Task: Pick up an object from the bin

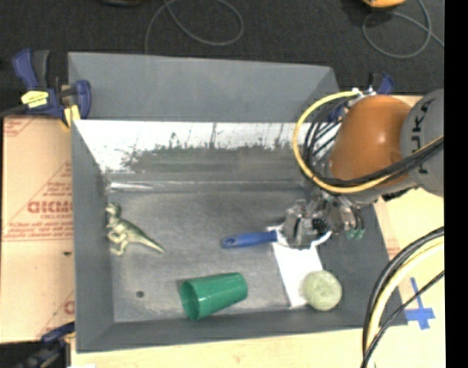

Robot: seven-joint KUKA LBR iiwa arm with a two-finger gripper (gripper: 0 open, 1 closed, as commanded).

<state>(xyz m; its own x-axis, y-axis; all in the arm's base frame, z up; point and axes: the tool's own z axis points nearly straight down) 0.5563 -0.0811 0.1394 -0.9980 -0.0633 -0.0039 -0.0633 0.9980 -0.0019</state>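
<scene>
My gripper (301, 228) hangs low at the right side of the bin, right over the white end of a blue-handled tool (249, 241) whose handle points left. Just below it a white card (297, 273) lies flat on the floor, with a pale green ball (321, 290) at its lower right corner. The fingers are down at the tool's head, but their gap is hidden among the metal parts.
A green plastic cup (212, 294) lies on its side near the front wall. A pale toy dinosaur (125, 231) rests at the left. The arm's orange cover and looped cables hang over the right rim.
</scene>
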